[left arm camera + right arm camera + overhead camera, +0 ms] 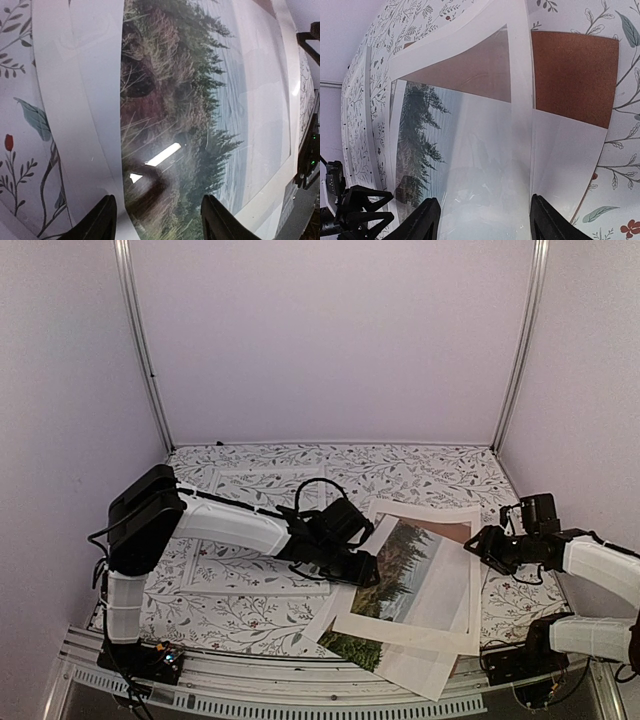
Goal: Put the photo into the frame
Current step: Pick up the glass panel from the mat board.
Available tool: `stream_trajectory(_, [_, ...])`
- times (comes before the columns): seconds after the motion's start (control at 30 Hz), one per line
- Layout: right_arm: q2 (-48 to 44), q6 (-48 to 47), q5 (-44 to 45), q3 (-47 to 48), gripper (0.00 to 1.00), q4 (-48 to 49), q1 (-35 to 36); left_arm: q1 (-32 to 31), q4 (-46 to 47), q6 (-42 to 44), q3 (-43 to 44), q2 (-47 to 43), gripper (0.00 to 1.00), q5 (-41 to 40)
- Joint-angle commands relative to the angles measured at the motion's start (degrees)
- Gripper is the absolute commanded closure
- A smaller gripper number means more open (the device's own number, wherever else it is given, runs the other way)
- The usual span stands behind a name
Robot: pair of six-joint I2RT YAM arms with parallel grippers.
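Note:
The photo (398, 562), a landscape with dark conifers, lies at the centre right under a white mat (455, 590) with a cut-out window. Its lower corner sticks out at the front. It fills the left wrist view (175, 115) and shows in the right wrist view (420, 135). The frame (240, 589), with a narrow white border and a clear pane, lies flat at the left under my left arm. Its border also shows in the right wrist view (368, 125). My left gripper (365, 570) (157, 222) is open and empty just above the photo's left part. My right gripper (478, 545) (485, 222) is open and empty over the mat's right side.
A brown backing board (452, 531) (572, 80) sticks out from under the stack at its far right corner. A white sheet (430, 672) juts over the table's front edge. White walls enclose the floral tablecloth (300, 455).

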Motion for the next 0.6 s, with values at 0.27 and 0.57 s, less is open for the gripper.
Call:
stream_trajectory(0.27, [2.72, -6.4, -1.99, 3.62, 0.32, 0.79, 0.22, -0.68, -1.48, 0.51, -2.49, 2.99, 0.41, 0.85])
stream_trajectory(0.57, [6.54, -7.42, -0.01, 4.39, 0.26, 2.22, 0.29, -0.71, -1.4, 0.72, -2.45, 3.0, 0.41, 0.78])
